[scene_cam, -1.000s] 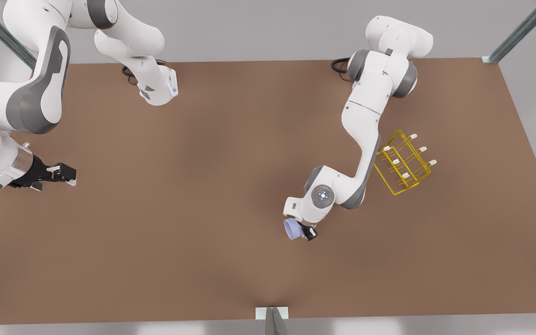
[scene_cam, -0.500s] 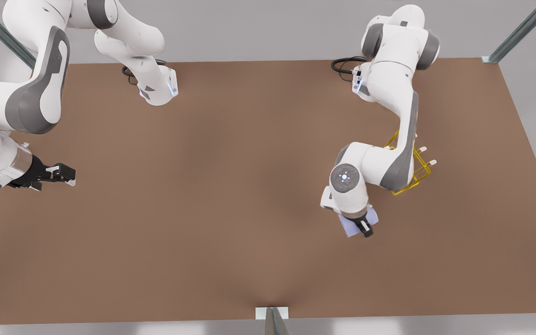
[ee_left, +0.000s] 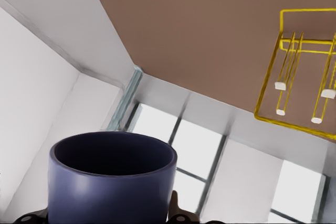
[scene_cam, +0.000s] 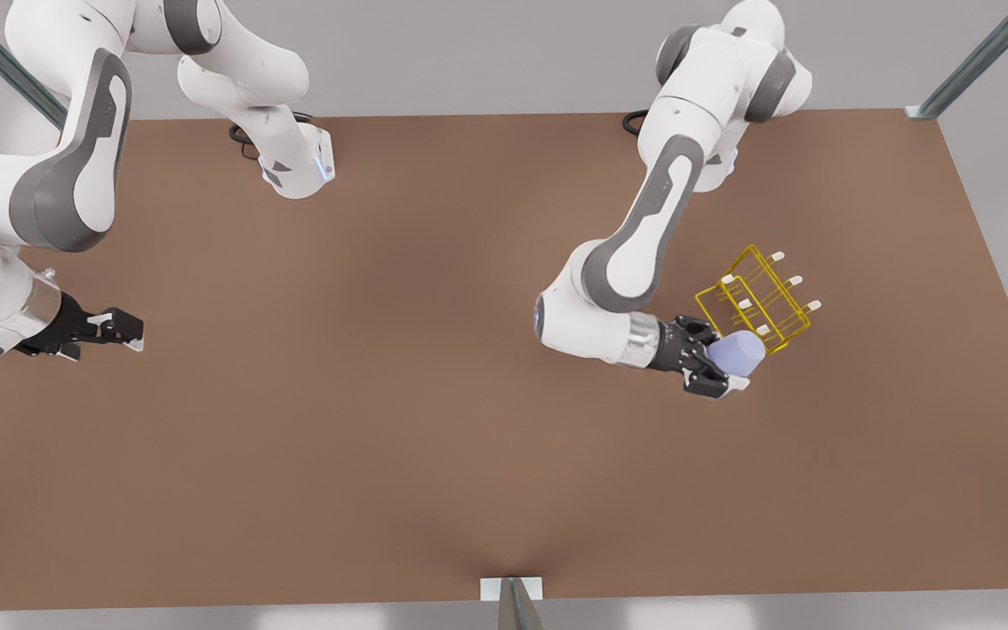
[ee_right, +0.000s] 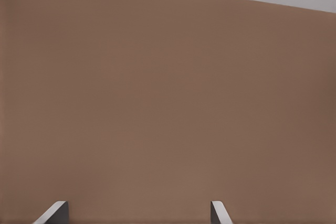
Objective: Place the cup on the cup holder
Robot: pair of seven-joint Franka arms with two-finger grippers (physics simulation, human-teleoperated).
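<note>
At the right-centre of the front view, the left tool (scene_cam: 725,366) sits at the end of a white arm reaching down from the upper right of the frame. Its black fingers (scene_cam: 714,385) are closed on the small lavender-blue tapered cup (scene_cam: 737,353), one above and one below it in the frame. The cup is upside down in the grip, up off the brown table (scene_cam: 434,385). It overlaps the lower left corner of the bright yellow thin-wire cup holder (scene_cam: 758,302), close beside one of the white-tipped pegs (scene_cam: 763,330); whether cup and wire touch, cannot tell.

The cup holder stands on the table to the right of centre, set at an angle, its rectangular frame carrying several upright pegs.

In the left wrist view the cup (ee_left: 112,179) fills the lower left, its open rim facing the top of the frame, dark interior visible. The cup holder (ee_left: 302,66) shows at the upper right, well apart from the rim, with white peg tips (ee_left: 280,85) pointing toward the lens.

At the far left edge of the front view, the right tool (scene_cam: 119,331) hangs over the table's left margin, waiting, nothing in it. In the right wrist view its two pale fingertips (ee_right: 52,212) stand wide apart at the lower edge of the frame, bare brown table (ee_right: 168,103) beyond.
</note>
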